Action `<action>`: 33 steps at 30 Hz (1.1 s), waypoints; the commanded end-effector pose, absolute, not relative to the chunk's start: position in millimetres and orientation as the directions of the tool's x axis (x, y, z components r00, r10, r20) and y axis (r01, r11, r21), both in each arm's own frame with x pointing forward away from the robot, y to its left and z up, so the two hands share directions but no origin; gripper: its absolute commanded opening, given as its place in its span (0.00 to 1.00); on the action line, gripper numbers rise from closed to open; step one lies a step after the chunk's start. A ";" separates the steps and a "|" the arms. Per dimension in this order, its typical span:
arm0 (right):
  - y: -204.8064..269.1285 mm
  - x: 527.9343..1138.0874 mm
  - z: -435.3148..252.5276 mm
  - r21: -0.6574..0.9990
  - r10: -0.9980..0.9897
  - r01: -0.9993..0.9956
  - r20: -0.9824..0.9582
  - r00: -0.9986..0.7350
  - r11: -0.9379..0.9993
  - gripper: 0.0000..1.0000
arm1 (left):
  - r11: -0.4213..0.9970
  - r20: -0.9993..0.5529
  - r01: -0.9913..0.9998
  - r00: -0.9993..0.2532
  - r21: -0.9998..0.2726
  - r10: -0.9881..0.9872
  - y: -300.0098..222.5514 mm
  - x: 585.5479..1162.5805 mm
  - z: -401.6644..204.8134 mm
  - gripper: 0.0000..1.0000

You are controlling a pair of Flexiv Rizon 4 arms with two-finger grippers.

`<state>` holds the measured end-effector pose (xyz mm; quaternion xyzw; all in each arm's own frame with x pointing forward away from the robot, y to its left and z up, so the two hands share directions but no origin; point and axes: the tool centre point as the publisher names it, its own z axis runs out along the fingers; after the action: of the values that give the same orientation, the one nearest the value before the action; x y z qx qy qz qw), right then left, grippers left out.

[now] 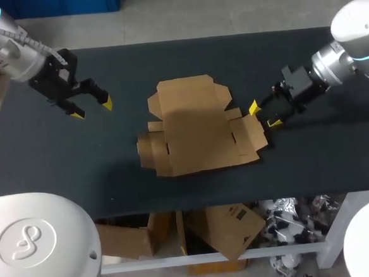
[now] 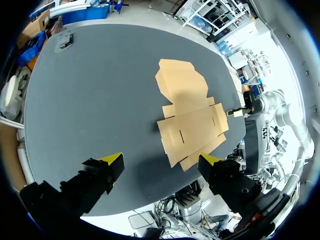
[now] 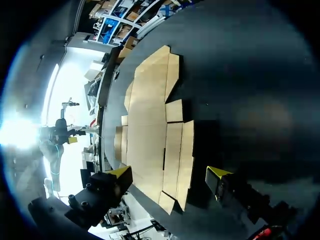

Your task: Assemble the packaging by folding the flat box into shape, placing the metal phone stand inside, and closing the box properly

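The flat brown cardboard box (image 1: 196, 125) lies unfolded in the middle of the dark table (image 1: 47, 161), flaps spread out. My right gripper (image 1: 264, 115) hovers open at the box's right edge. In the right wrist view the near flaps of the box (image 3: 150, 130) lie just ahead of and between the spread fingers of the right gripper (image 3: 170, 175), untouched. My left gripper (image 1: 90, 108) hangs open over bare table, well left of the box. From the left wrist, the box (image 2: 192, 115) is ahead of the left gripper (image 2: 162, 162), with nothing between its fingers.
A small grey object (image 2: 64, 41) sits near a far corner of the table; I cannot tell what it is. My right arm (image 2: 260, 105) shows at the box's far side in the left wrist view.
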<state>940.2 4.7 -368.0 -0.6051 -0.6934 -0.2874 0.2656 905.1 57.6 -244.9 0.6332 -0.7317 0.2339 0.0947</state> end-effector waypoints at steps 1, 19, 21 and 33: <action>4.0 941.8 -367.3 0.070 0.685 0.992 0.718 -0.126 0.109 1.00 | 0.094 0.430 -0.972 -0.180 -0.214 -0.885 55.2 907.7 -245.5 1.00; 10.7 960.4 -384.5 -0.015 0.704 0.988 0.704 -0.099 0.154 1.00 | 0.093 0.432 -0.973 -0.178 -0.209 -0.884 59.2 910.2 -248.0 1.00; 12.1 962.4 -388.2 -0.029 0.694 0.987 0.714 -0.090 0.157 0.99 | 0.095 0.432 -0.973 -0.178 -0.208 -0.884 59.1 910.6 -248.2 1.00; 19.0 958.8 -399.7 -0.039 0.669 0.986 0.739 -0.081 0.163 0.49 | 0.097 0.443 -0.974 -0.181 -0.205 -0.878 59.0 911.0 -248.9 1.00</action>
<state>955.7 20.8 -395.6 -0.6022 -0.6916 -0.2500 0.3107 910.7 58.8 -249.5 0.6317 -0.7327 0.2308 0.1038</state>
